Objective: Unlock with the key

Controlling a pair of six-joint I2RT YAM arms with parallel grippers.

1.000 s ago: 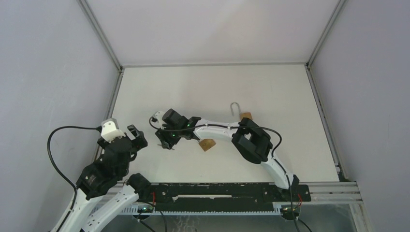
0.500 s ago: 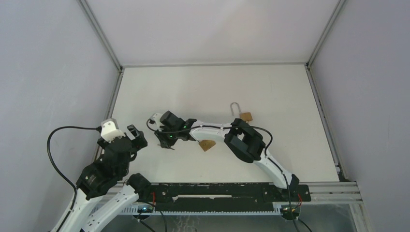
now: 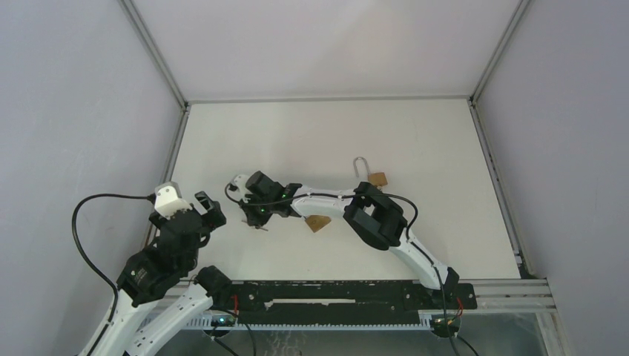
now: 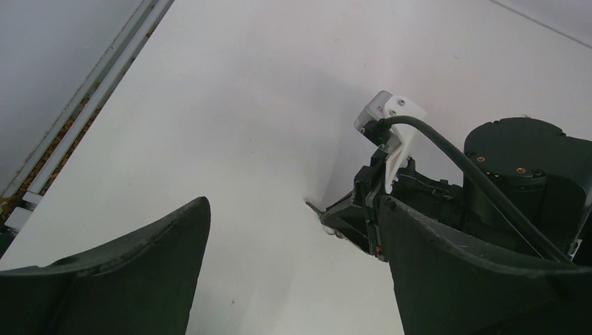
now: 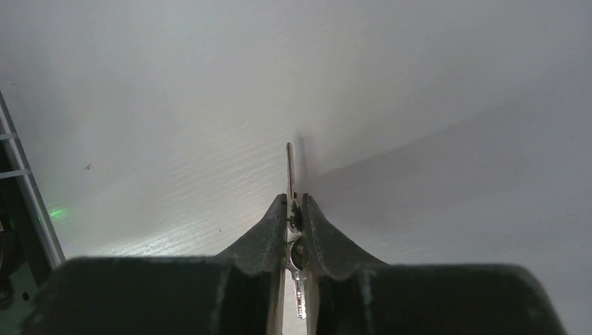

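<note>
Right wrist view shows the change: over the last second the right gripper [image 5: 293, 206] has drawn its jaws in from a middling gap to a narrow pinch, and the key [image 5: 290, 167] now sits clamped between the fingers [image 5: 269, 230]. Its blade points straight ahead, edge-on, with the tip low over the table [image 5: 419, 84]. From above, the right arm's elbow has also slid a little leftward, toward the padlock [image 3: 376, 178].

That looks like the pickup done. The carry to the padlock and the insertion remain.

The key is well left of the padlock and nearer the arms. The padlock lies on the table, shackle toward the far side.

The left gripper [image 4: 293, 279] stands wide, holds nothing and hovers still further left of the padlock.
</note>
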